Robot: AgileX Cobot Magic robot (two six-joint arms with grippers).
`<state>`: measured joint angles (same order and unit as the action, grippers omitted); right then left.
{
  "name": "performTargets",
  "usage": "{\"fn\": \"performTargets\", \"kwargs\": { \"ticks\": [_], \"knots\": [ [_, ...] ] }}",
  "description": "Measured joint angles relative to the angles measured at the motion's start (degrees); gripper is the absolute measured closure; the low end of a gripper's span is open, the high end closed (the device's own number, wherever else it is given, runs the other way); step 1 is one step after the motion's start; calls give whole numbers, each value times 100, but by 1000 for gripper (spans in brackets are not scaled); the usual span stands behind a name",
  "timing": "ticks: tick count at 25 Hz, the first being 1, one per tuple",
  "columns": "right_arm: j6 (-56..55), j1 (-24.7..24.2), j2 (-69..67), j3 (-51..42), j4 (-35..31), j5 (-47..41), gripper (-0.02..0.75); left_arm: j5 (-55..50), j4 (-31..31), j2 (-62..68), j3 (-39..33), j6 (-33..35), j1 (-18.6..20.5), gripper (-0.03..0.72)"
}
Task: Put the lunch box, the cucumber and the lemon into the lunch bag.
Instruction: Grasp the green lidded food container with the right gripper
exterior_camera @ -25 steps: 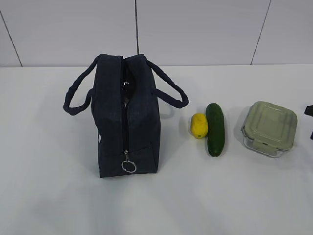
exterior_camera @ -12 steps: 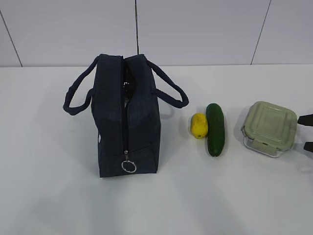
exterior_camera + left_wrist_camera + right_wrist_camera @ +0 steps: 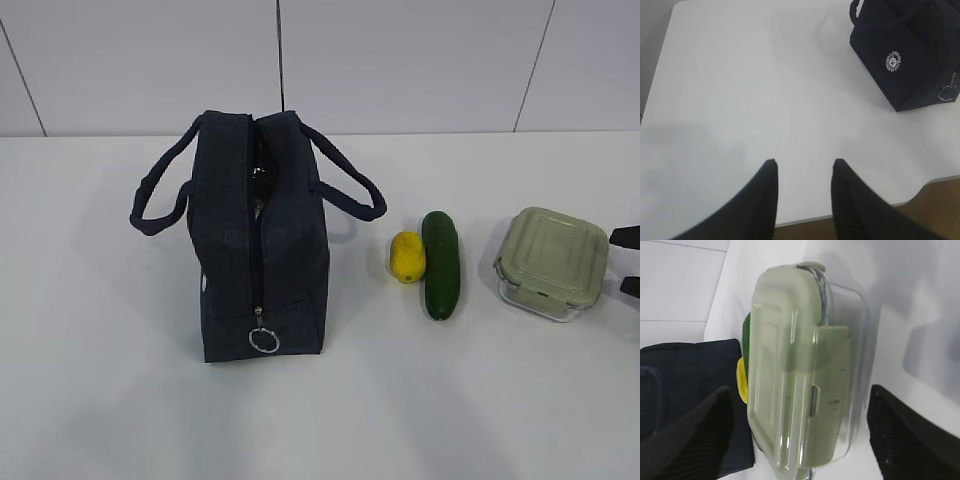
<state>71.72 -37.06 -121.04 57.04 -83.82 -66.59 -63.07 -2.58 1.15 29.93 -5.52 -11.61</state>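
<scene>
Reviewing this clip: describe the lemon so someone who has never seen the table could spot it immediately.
Start at the boxy dark navy fabric lunch bag standing left of centre on the white table. To its right lie three items in a row; the small oval yellow lemon is the nearest to the bag, against the dark green cucumber. It is the only yellow item and the smallest.

bag [image 3: 262,250] top open, cucumber [image 3: 440,264] beside box [image 3: 552,262]

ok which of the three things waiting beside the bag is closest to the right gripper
The lunch box, with its sage-green lid: the right gripper has its open jaws at its far-right side. The cucumber and lemon lie nearer the bag.
</scene>
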Motion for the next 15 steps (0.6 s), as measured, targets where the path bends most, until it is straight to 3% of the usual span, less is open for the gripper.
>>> {"fn": "performTargets", "kwargs": {
  "ticks": [15],
  "knots": [
    [158, 0, -89, 174, -309, 0, 111, 0, 0, 0, 0, 0, 0, 433]
  ]
}}
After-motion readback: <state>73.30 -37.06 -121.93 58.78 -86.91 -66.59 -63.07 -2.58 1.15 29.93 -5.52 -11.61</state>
